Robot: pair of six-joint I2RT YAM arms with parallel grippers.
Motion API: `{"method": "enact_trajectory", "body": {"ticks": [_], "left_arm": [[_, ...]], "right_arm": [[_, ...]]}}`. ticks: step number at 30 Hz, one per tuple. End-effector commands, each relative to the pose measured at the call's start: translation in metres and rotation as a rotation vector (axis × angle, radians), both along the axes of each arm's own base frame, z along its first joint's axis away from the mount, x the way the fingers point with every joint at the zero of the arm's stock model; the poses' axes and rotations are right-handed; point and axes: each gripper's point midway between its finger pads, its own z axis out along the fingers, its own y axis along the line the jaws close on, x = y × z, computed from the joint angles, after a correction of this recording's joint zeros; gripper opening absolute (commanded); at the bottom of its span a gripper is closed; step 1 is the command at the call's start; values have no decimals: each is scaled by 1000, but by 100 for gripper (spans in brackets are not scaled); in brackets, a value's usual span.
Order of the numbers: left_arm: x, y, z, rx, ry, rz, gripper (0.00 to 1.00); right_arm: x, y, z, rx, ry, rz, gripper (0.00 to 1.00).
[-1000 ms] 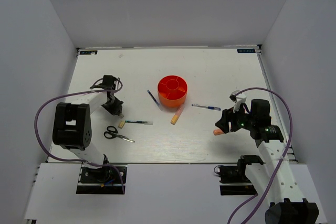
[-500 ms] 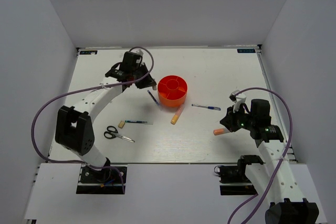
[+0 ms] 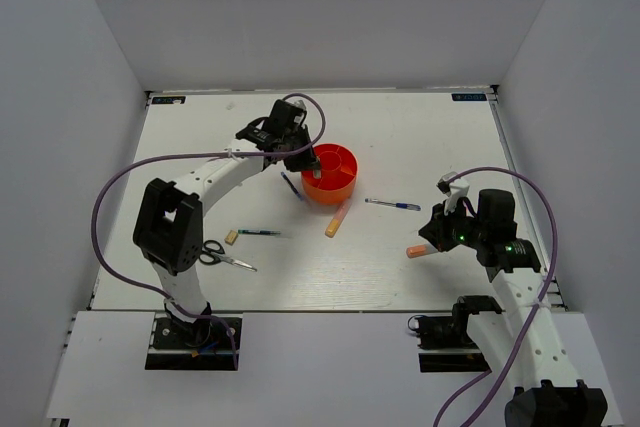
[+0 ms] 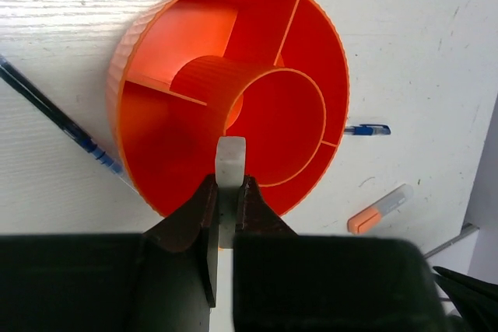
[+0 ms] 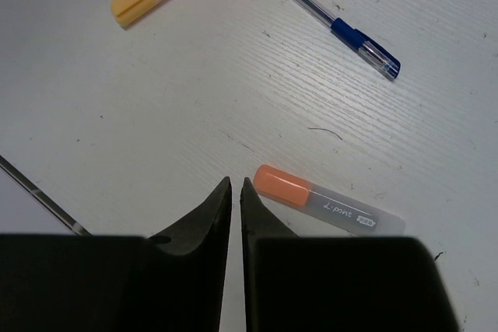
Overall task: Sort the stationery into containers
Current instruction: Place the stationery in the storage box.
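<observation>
Left arm has swung from the near-left part of the table (image 3: 420,137) across to the tub (image 3: 326,193). Right arm has barely shifted since then.

Left gripper (image 3: 308,160) hangs over the tub's left rim, fingers clamped on a small pale block (image 4: 230,162). In the wrist view the block sits in line with the near edge of the tub (image 4: 128,75) and its round middle well. Cannot tell which compartment it is over. Tub stands upright near table centre, divided around the well.

Right gripper (image 3: 432,237) is low over the table at the right, fingers (image 5: 220,200) pressed nearly together with nothing between them. Pale marker with orange cap (image 5: 327,202) lies flat just beside the tips, not gripped; the same marker shows in the top view (image 3: 418,250).

Loose items on the table:
- Blue pen (image 3: 291,186), just left of the tub.
- Second blue pen (image 3: 392,204), right of the tub, apart from it.
- Yellow-orange marker (image 3: 337,220), just in front of the tub.
- Dark pen (image 3: 262,233), with a small tan piece (image 3: 232,236) just beside its left end.
- Scissors (image 3: 222,256), near the left arm's base.
</observation>
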Motion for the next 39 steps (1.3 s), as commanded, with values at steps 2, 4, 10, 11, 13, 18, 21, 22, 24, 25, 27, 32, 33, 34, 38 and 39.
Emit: {"method": "enact_trajectory", "body": {"ticks": [2, 4, 10, 11, 13, 18, 21, 22, 24, 25, 27, 32, 33, 34, 38, 39], "left_arm": [[8, 3, 19, 27, -65, 25, 6], [6, 5, 13, 36, -57, 33, 7], [2, 14, 9, 61, -61, 60, 12], [3, 15, 8, 66, -62, 66, 12], [4, 17, 8, 68, -63, 75, 13], [5, 16, 8, 66, -61, 78, 17], [5, 16, 4, 69, -56, 80, 24], [4, 16, 2, 73, -49, 78, 29], [3, 17, 0, 77, -44, 78, 32], [6, 19, 0, 90, -54, 91, 33], [6, 20, -1, 92, -52, 95, 35], [10, 22, -3, 104, -51, 108, 40], [11, 22, -2, 101, -53, 109, 43], [11, 23, -2, 106, -52, 109, 43], [11, 22, 7, 100, -70, 105, 44], [11, 23, 12, 95, -82, 105, 40]], "right_arm": [[5, 1, 17, 3, -58, 10, 13], [4, 2, 17, 2, -61, 15, 13], [4, 2, 18, 7, -60, 16, 14], [4, 2, 17, 6, -56, 13, 14], [4, 2, 17, 9, -56, 16, 14], [4, 2, 16, 6, -55, 17, 14], [4, 2, 17, 7, -56, 16, 15], [4, 2, 16, 7, -54, 15, 15], [4, 3, 16, 7, -52, 18, 15], [4, 2, 16, 7, -55, 18, 15], [4, 2, 16, 6, -55, 17, 15], [4, 2, 16, 8, -54, 16, 15], [3, 3, 16, 9, -54, 18, 15], [3, 3, 16, 6, -56, 20, 15], [3, 3, 16, 7, -53, 20, 15], [4, 3, 17, 6, -60, 21, 15]]}}
